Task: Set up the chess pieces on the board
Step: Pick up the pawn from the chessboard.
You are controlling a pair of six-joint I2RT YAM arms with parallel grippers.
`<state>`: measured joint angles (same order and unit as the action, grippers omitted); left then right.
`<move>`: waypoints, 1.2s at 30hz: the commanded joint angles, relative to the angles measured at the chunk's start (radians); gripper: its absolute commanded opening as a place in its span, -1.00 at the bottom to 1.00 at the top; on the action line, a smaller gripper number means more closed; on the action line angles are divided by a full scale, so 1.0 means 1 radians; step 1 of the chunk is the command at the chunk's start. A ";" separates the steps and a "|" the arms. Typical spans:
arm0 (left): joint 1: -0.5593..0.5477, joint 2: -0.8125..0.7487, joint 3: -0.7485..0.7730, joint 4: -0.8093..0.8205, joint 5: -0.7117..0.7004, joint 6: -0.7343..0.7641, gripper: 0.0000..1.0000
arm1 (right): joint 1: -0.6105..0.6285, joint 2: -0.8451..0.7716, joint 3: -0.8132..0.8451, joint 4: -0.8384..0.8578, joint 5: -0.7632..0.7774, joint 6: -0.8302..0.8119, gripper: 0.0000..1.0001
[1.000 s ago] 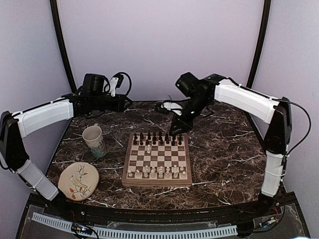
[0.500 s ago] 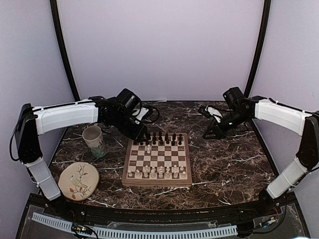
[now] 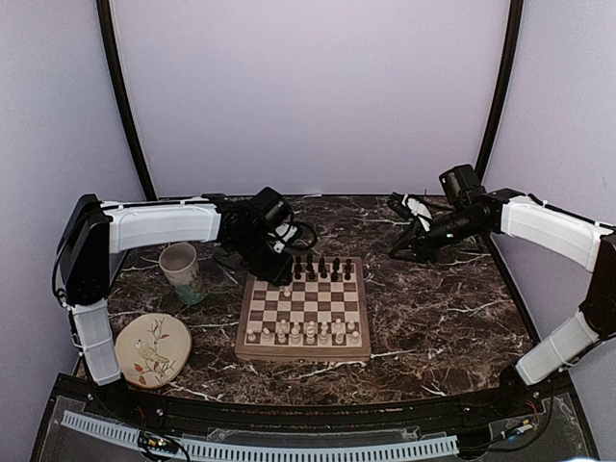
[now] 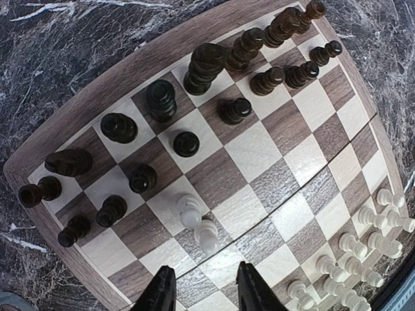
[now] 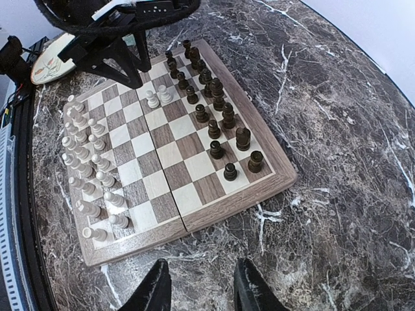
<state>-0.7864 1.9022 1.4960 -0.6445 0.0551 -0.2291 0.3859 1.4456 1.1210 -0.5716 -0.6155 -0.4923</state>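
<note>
The board [image 3: 301,354] lies mid-table, with dark chess pieces [image 3: 310,269] in its two far rows and white pieces [image 3: 303,332] in its two near rows. Two white pieces [image 4: 198,221] stand apart, just in front of the dark rows at the far left. My left gripper [image 3: 282,276] hovers over that corner, open and empty, and its fingertips [image 4: 162,288] are just short of the two white pieces. My right gripper [image 3: 399,252] is open and empty over bare marble, off the board's right edge [image 5: 259,188].
A cream mug [image 3: 180,269] stands left of the board. A round bird-patterned plate [image 3: 152,348] lies at the near left. Cables [image 3: 416,208] run along my right arm.
My left arm swung from the back left to above the board's far-left corner. My right arm pulled back from the board's far edge to the back right.
</note>
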 commanded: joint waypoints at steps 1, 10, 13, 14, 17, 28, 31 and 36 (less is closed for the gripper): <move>-0.005 0.022 0.038 -0.015 -0.036 -0.022 -0.30 | -0.004 -0.009 -0.012 0.023 -0.025 -0.016 -0.32; -0.005 0.078 0.062 -0.020 -0.033 -0.025 -0.26 | -0.004 0.005 -0.008 0.008 -0.029 -0.030 -0.32; -0.005 0.093 0.068 -0.024 -0.042 -0.024 -0.27 | -0.004 0.007 -0.007 0.004 -0.029 -0.033 -0.33; -0.005 0.099 0.071 -0.025 -0.046 -0.023 -0.27 | -0.004 0.007 -0.008 0.004 -0.028 -0.034 -0.33; -0.005 0.115 0.079 -0.026 -0.050 -0.018 -0.31 | -0.004 0.010 -0.007 0.004 -0.025 -0.035 -0.33; -0.005 0.135 0.122 -0.112 -0.041 -0.012 -0.60 | -0.004 0.017 -0.007 0.003 -0.024 -0.035 -0.33; -0.005 0.127 0.119 -0.142 -0.032 -0.010 -0.72 | -0.004 0.022 -0.006 0.003 -0.025 -0.035 -0.33; -0.005 0.071 0.075 -0.169 -0.025 -0.003 -0.88 | -0.004 0.027 -0.004 0.001 -0.026 -0.034 -0.33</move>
<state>-0.7883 2.0418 1.5970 -0.7261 0.0212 -0.2428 0.3859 1.4624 1.1191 -0.5758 -0.6315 -0.5198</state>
